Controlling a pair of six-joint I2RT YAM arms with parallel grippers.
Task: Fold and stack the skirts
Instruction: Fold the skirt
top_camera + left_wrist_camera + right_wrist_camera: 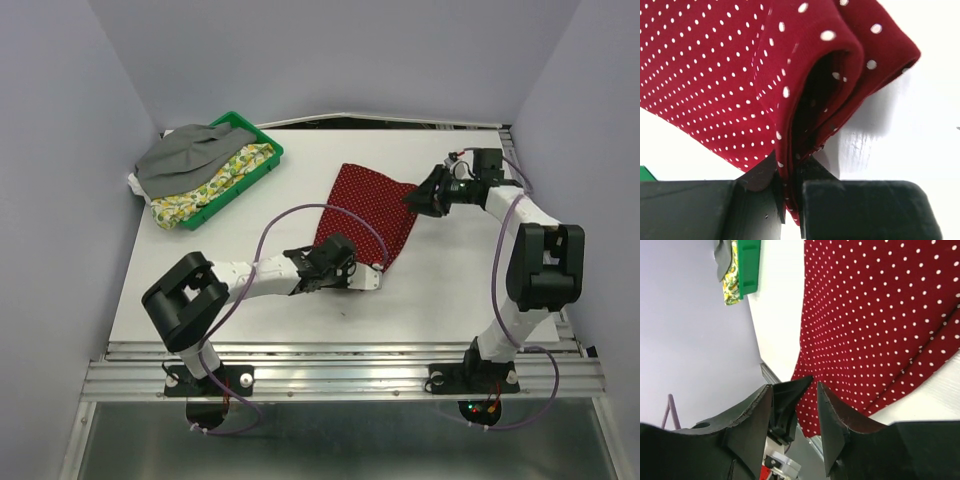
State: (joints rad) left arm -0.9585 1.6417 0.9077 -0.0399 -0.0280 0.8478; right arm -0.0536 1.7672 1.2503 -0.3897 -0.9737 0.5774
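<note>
Left jaws clamped on red dotted skirt (705, 75), right jaws parted beside it

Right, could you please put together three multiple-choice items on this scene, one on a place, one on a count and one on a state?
1. Where does the grey skirt lie?
A) draped over a robot arm
B) in the green tray, on top of the lemon-print skirt
C) on the floor

2. How many skirts are in view?
A) one
B) two
C) three

3. What is the left gripper doing?
A) pinching the edge of the red dotted skirt
B) standing open over the tray
C) gripping the tray's rim

Answers:
1 B, the top view shows grey cloth over lemon print in the tray.
2 C, those two plus the red dotted one.
3 A, its wrist view shows red cloth clamped between its fingers.
</note>
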